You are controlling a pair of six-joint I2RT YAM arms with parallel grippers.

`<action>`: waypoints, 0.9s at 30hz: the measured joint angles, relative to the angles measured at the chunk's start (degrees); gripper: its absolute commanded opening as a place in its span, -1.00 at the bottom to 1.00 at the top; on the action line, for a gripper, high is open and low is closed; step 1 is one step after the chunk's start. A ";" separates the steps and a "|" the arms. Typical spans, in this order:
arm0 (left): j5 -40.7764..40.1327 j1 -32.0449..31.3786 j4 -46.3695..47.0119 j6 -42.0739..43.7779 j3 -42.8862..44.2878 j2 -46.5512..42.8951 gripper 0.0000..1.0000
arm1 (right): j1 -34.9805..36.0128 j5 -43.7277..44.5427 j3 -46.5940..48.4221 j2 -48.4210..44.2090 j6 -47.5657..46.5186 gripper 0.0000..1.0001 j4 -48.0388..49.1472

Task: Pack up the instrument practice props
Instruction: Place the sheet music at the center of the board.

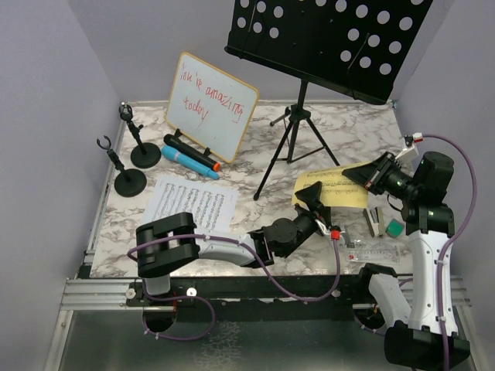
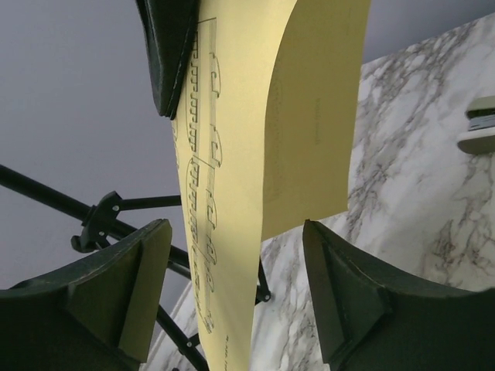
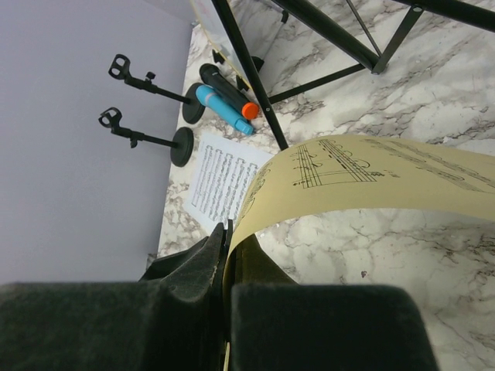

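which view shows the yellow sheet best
Top external: nearly the whole yellow sheet shows there, stretched between the two arms. The left wrist view gives only a curled strip between the fingers of the open left claw. The right wrist view gives one bent end pinched in the shut right claw.

Right hand (image 3: 225,236) pinched shut (left hand (image 2: 233,233) agape).

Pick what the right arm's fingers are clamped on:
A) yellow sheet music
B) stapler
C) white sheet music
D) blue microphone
A: in the right wrist view the right fingers are shut on an edge of the yellow sheet music, which curls away from them.
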 measured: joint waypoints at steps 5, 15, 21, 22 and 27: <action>-2.99 -0.35 8.28 5.27 0.02 4.13 -0.31 | 0.00 0.00 -0.70 -0.15 0.13 -0.98 0.35; -6.23 -1.57 21.33 14.84 0.04 8.28 -1.00 | 0.00 0.00 -1.57 -1.73 0.74 -0.58 0.61; -7.98 -1.81 22.10 15.91 -0.28 6.82 -1.00 | 0.00 0.31 -0.96 -1.97 -0.35 0.11 0.22; -8.31 -1.84 21.86 15.76 -0.46 6.21 -1.00 | 0.00 0.57 -0.42 -1.97 -0.72 0.20 -0.11; -9.55 -1.84 16.85 12.26 -2.43 -0.48 -1.00 | 0.00 1.86 3.61 -2.21 -2.75 0.78 -1.31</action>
